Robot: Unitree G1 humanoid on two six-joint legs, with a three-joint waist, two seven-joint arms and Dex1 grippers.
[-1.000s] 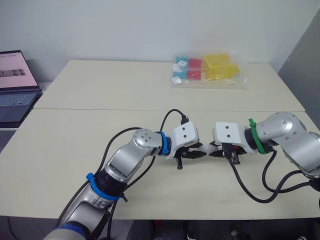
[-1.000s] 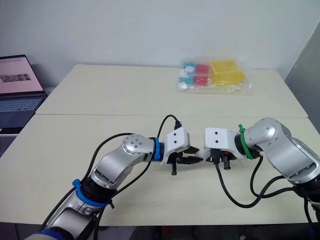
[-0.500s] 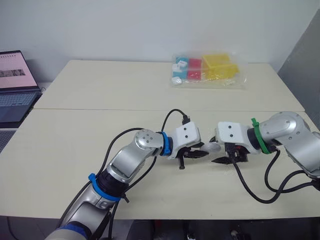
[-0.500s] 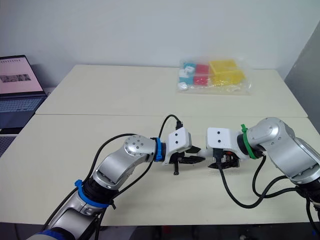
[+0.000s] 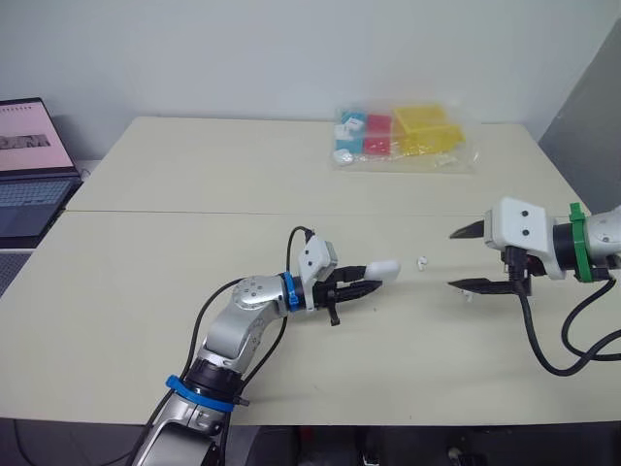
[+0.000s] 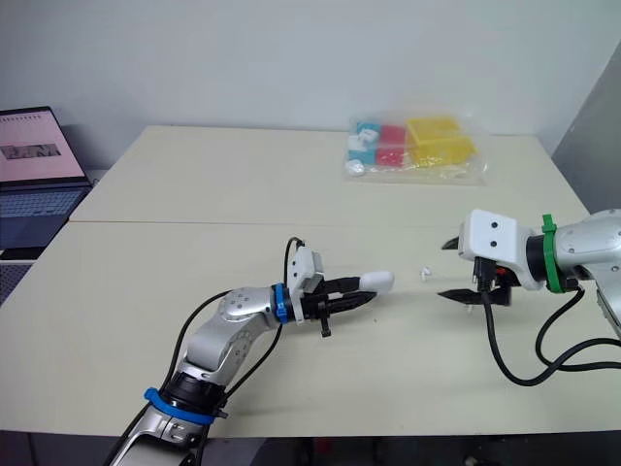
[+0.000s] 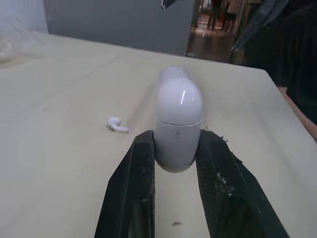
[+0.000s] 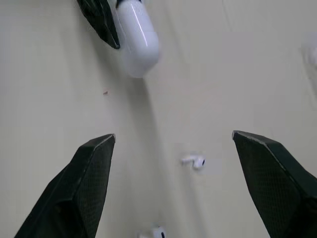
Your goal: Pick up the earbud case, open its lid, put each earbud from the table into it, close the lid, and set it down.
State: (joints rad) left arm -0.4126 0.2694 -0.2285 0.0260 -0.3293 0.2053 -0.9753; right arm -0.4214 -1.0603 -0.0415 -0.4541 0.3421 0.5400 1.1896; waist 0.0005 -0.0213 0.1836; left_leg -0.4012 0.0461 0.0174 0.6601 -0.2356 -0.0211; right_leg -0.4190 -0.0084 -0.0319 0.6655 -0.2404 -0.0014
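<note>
White and glossy, the earbud case [image 5: 382,269] is pinched at its lower half between the two black fingers of the left gripper [image 5: 364,284], with its rounded lid end projecting beyond the fingertips towards the robot's right. It is carried just above the table [image 5: 194,175], at the near middle. In the left wrist view the seam of the lid is seen as a thin unbroken line, so the lid is judged to be shut.

A second ago both grippers were pressed together at the case. Now the case is gripped by the left alone, and the right arm has been drawn well away to the right. No opened lid is seen, so the opening step is judged to remain undone, and a fresh approach by the right gripper will probably be needed.

Just beyond the case, an earbud [image 5: 422,262] lies on the table between the two grippers. A second earbud [image 5: 468,296] lies under the lower finger of the right gripper [image 5: 452,259]. Neither has been put into the case. The right gripper is spread wide, nothing is held in it and nothing is touched by it.

At the far side of the table a plastic bag [image 5: 403,136] of coloured pieces is seen, and a laptop [image 5: 29,165] stands off to the left.
</note>
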